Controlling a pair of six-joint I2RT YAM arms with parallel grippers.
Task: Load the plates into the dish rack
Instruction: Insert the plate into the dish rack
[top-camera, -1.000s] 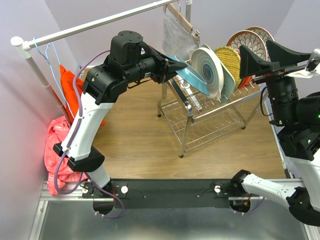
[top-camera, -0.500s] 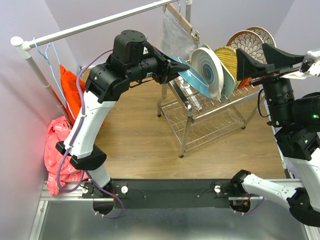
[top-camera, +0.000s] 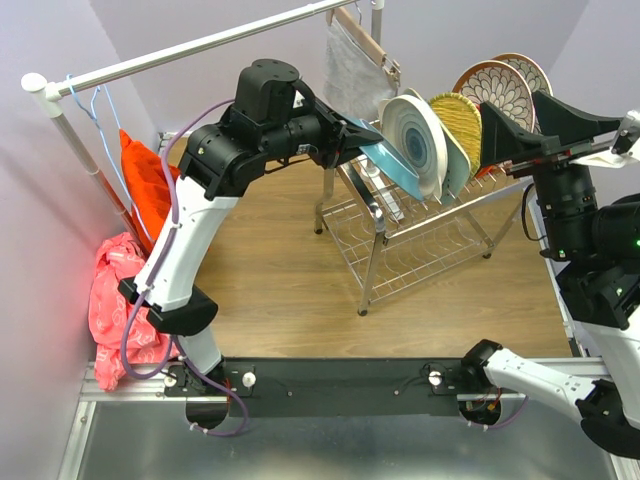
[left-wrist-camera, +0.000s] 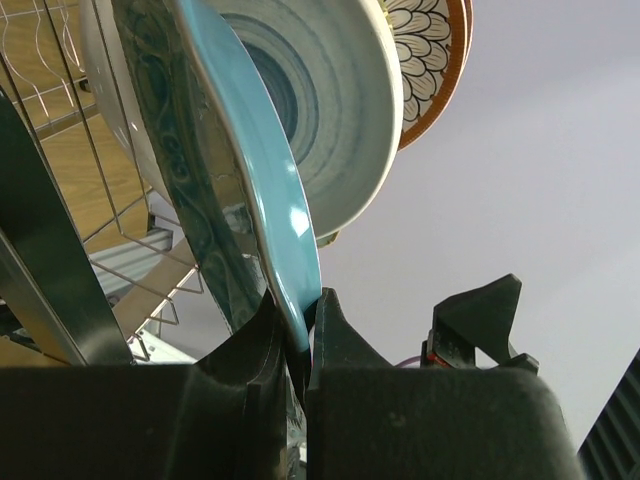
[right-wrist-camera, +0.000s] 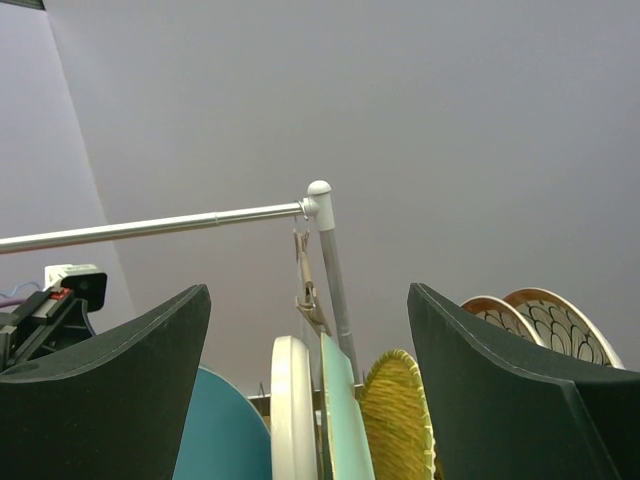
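- The left gripper (left-wrist-camera: 300, 320) is clamping its fingers on the rim of the teal scalloped plate (left-wrist-camera: 255, 180). It is pinching only a thin strip of edge at the plate's 6 o'clock in the wrist view.
- In the top view, this plate is standing at the 9 o'clock end of the row on the upper tier of the dish rack (top-camera: 400, 245). It is tilting away from the white-grey swirl plate (top-camera: 415, 140) just beside it. I cannot tell whether the two are touching, or whether the lower edge is sitting between prongs.
- The right gripper (top-camera: 535, 125) is hanging with its fingers spread wide and holding nothing. It is at the rack's 3 o'clock, near the yellow woven plate (top-camera: 462, 120).
- Likely trouble: letting go before the edge is seated could send the plate sliding off the rack's open 9 o'clock end.
- With so shallow a pinch, the plate could be pivoting in the fingers if a prong catches it.
- Pressing further toward 3 o'clock could be tipping the swirl plate into its neighbours.
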